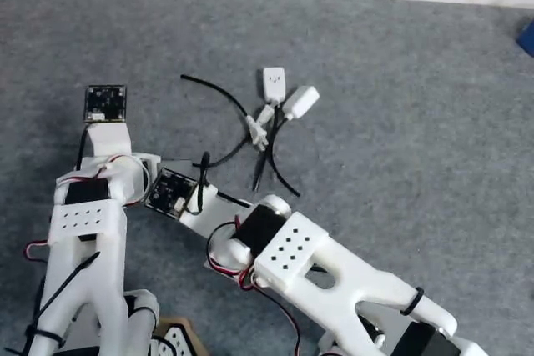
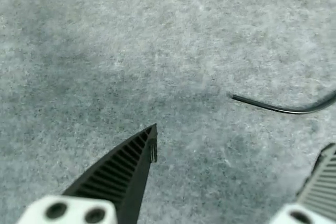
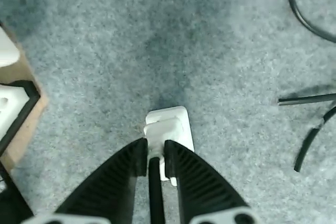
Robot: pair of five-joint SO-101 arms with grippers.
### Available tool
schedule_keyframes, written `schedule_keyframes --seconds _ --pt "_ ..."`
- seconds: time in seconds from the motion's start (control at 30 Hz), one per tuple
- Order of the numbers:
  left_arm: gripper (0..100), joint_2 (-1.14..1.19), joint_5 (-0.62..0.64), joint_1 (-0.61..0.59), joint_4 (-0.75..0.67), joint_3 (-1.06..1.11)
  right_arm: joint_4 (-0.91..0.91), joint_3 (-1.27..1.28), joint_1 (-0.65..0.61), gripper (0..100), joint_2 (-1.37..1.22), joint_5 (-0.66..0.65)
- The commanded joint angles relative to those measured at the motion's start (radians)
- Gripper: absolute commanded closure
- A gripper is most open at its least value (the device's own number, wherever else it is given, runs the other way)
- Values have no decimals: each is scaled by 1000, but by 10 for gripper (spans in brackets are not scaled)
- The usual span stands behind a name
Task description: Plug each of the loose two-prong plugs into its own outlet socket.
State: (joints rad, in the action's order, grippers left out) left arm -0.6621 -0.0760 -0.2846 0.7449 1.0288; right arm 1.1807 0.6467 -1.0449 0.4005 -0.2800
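Note:
My right gripper (image 3: 155, 148) is shut on a white plug (image 3: 159, 131), whose black cord (image 3: 154, 182) runs back between the fingers. The plug sits against a white outlet socket (image 3: 170, 115) lying on the grey carpet; its prongs are hidden. From above, that gripper is under its wrist. My left gripper (image 2: 241, 140) hangs open over bare carpet, near the free end of a black cord (image 2: 273, 108). Farther back lie a white socket block (image 1: 274, 82), a second white block (image 1: 300, 102) and small white plugs (image 1: 259, 128) on tangled black cords (image 1: 275, 164).
The left arm's camera board (image 1: 104, 103) is at the far left. A tan board with white parts (image 3: 13, 103) lies close beside the right gripper. A blue object (image 1: 526, 37) sits at the right edge. Grey carpet (image 1: 417, 122) covers the table.

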Motion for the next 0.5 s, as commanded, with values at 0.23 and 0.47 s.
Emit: schedule_keyframes --seconds 0.23,0.47 --pt "557 -2 14 -18 -23 -41 -64 41 16 992 -8 3" --pt "557 -4 15 -44 -23 -51 -151 102 35 992 -104 0"
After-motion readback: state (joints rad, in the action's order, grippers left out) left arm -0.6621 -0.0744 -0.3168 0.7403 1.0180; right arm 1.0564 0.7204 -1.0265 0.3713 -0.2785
